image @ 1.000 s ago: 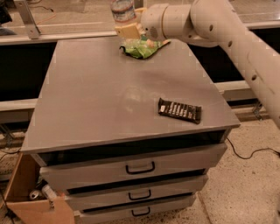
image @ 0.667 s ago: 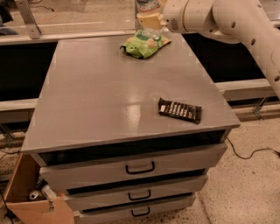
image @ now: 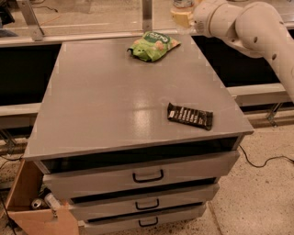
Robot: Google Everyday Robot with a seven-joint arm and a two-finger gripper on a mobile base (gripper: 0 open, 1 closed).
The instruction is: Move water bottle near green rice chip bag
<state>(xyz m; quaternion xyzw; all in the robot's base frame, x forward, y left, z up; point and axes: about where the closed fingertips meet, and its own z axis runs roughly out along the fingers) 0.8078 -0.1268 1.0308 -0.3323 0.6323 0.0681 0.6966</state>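
Clenching the mostly cropped water bottle (image: pixel 183 3), axis untellable, gripper (image: pixel 182 13) fingers (image: pixel 177 18) high beyond the green rice chip bag (image: pixel 153 45).

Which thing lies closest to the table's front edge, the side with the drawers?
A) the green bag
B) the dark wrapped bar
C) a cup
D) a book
B: the dark bar lies near the front edge of the table, while the green bag sits at the far edge and the gripper hangs above that far edge, right of the bag.
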